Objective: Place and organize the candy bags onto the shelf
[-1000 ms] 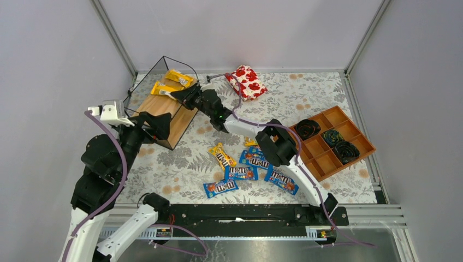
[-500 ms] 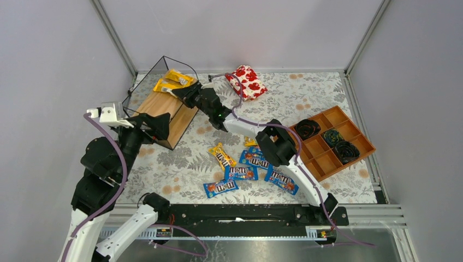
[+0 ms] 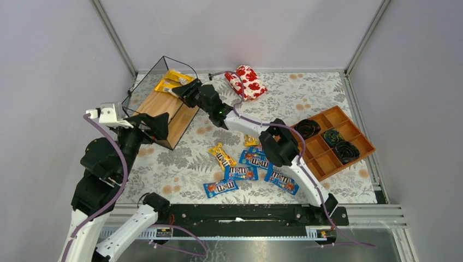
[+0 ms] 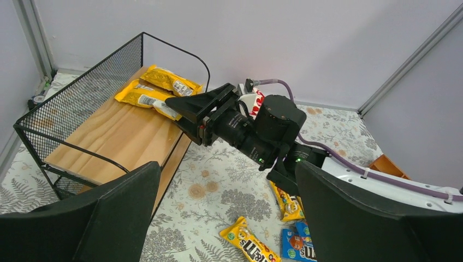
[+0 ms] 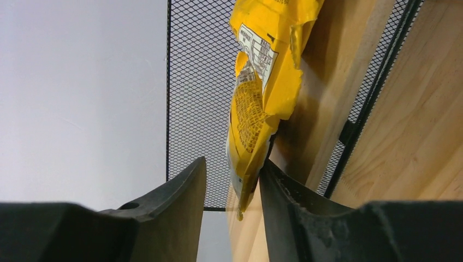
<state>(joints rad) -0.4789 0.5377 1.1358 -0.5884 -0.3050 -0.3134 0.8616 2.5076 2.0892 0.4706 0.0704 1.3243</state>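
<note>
now the right jaws have parted, roughly half open, letting go the yellow candy bag (image 5: pixel 256 93) at the far end of the shelf (image 3: pixel 158 109), beside another. left jaws wide open, empty. several bags (image 3: pixel 241 173) remain on the bench (image 3: pixel 185 158).

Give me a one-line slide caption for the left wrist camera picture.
Right hand at a yellow candy bag on the top board of the shelf, beside another yellow bag.

Pale grey walls (image 3: pixel 245 33), metal corner posts (image 3: pixel 114 38), floral tablecloth (image 3: pixel 306 93)
</note>
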